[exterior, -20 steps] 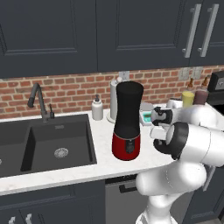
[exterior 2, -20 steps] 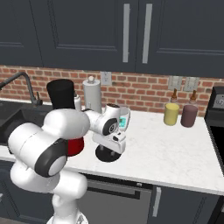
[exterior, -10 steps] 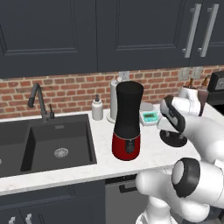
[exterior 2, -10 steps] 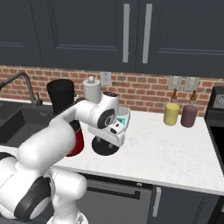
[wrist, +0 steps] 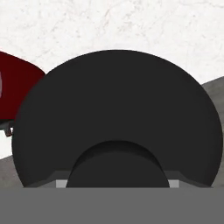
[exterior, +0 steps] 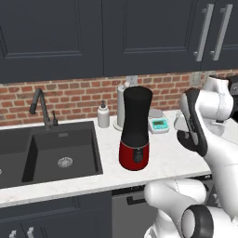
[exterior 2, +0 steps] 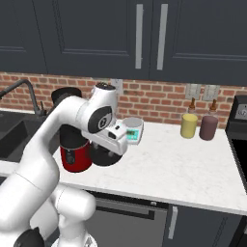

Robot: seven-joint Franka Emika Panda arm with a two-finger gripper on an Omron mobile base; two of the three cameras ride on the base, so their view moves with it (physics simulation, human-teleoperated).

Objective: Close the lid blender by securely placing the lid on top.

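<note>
The blender point(exterior: 135, 126) stands on the white counter right of the sink, a tall black jar with an open top on a glossy red base point(exterior 2: 74, 157). In the right base view my gripper point(exterior 2: 108, 146) points down just right of that base. It is shut on the lid point(exterior 2: 106, 156), a flat black disc held a little above the counter, well below the jar's mouth. In the hand view the lid point(wrist: 117, 109) spreads wide with its raised knob point(wrist: 117, 165) at the bottom. The red base point(wrist: 17, 85) shows at its left.
A small scale with a teal display point(exterior 2: 134, 131) sits just behind the hand. A paper-towel roll point(exterior: 122, 106) and a soap bottle point(exterior: 103, 115) stand behind the blender. The sink point(exterior: 56, 153) and faucet point(exterior: 41, 107) lie left. Yellow point(exterior 2: 189, 125) and dark point(exterior 2: 209, 126) bottles stand right.
The arm has swung and stretched out. The hand with the lid has risen a little off the counter and moved back toward me, no closer to the blender's red base.
</note>
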